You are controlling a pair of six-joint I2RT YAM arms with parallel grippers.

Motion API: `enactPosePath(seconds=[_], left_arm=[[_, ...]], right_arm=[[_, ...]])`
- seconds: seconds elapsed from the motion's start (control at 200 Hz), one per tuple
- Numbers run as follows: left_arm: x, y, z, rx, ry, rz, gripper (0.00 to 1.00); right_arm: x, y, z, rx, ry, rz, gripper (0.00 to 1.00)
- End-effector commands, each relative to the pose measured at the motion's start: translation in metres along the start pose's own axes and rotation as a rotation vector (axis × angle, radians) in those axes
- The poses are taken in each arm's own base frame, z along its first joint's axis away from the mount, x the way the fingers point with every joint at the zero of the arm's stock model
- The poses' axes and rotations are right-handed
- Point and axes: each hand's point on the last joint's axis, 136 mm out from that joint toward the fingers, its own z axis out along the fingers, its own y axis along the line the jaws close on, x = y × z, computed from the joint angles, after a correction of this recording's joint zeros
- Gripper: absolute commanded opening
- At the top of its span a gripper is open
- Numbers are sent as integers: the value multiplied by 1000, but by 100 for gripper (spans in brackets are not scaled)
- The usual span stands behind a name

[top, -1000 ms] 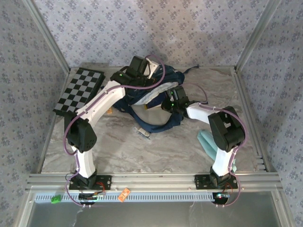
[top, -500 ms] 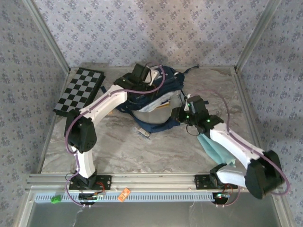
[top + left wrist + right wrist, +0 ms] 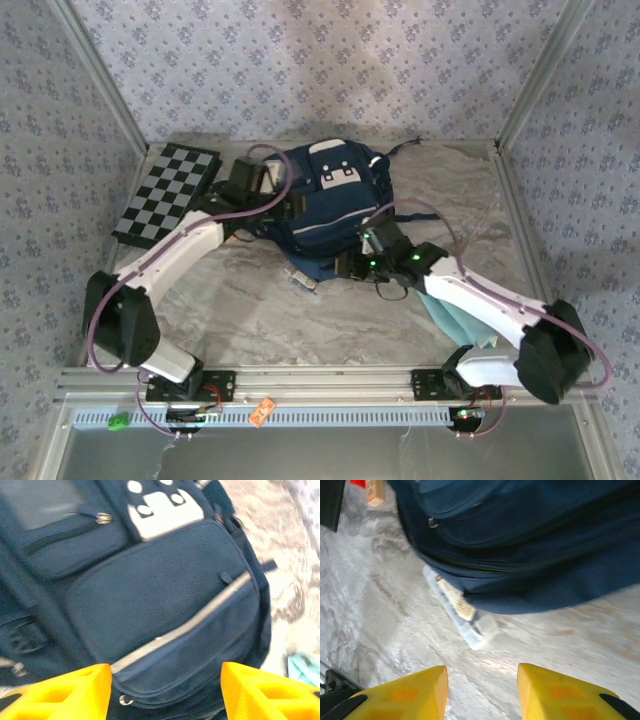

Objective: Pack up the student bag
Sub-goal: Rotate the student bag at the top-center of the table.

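At lower right a teal cloth lies on the tabletop. The right pincer hangs partly open and empty near a small flat packet tucked under the edge of the navy bag, which lies mid-frame, front pocket up. The left pincer gapes empty over it. A chessboard sits upper left.

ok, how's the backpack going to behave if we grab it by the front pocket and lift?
Probably floppy: the backpack is soft fabric lying slumped on the table, so it should sag around the grip. Likely heavy-ish; it looks filled out. The woven front pocket should not be slippery.
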Motion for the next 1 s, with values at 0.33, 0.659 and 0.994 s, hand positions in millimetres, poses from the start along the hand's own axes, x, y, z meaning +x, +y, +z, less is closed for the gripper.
enactPosePath(seconds=[0.33,0.659,0.994], left_arm=[[20,118,8,-169,-3,-422,61],[-7,139,66,-86,9,-542,58],[-12,157,110,-89,9,-616,49]], right_arm=[[-17,67,87,-40,24,-43,36],[-12,15,107,84,47,1,32],[-10,3,109,91,58,18,32]])
